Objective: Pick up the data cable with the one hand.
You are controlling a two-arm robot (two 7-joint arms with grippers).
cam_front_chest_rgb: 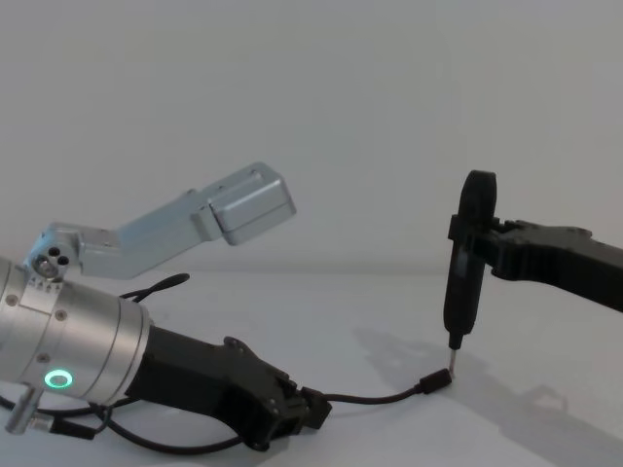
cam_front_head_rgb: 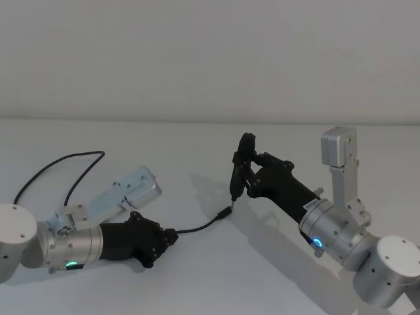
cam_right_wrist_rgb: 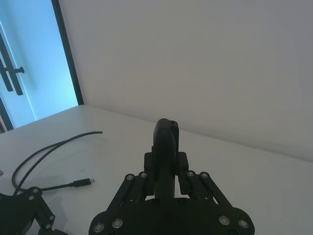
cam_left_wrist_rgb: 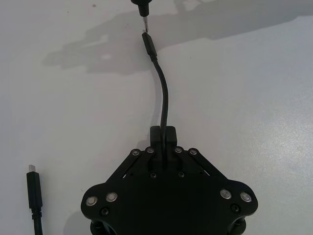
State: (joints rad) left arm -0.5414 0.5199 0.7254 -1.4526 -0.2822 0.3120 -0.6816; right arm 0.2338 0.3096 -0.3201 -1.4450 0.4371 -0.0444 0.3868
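On the table (cam_front_head_rgb: 197,275), left gripper (cam_front_head_rgb: 172,236) jaws clench the data cable (cam_front_head_rgb: 200,226); right gripper (cam_front_head_rgb: 244,161) jaws grasp a black tool (cam_front_chest_rgb: 465,263).

White tabletop (cam_front_head_rgb: 197,141), plain pale wall (cam_front_head_rgb: 210,52), dark-framed glass door (cam_right_wrist_rgb: 29,58) glowing blue

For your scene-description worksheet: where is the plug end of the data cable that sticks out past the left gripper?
In the head view the plug lies on the white table near centre, just ahead of the left gripper, which is shut on the data cable, directly under the tip of the right gripper's black tool.
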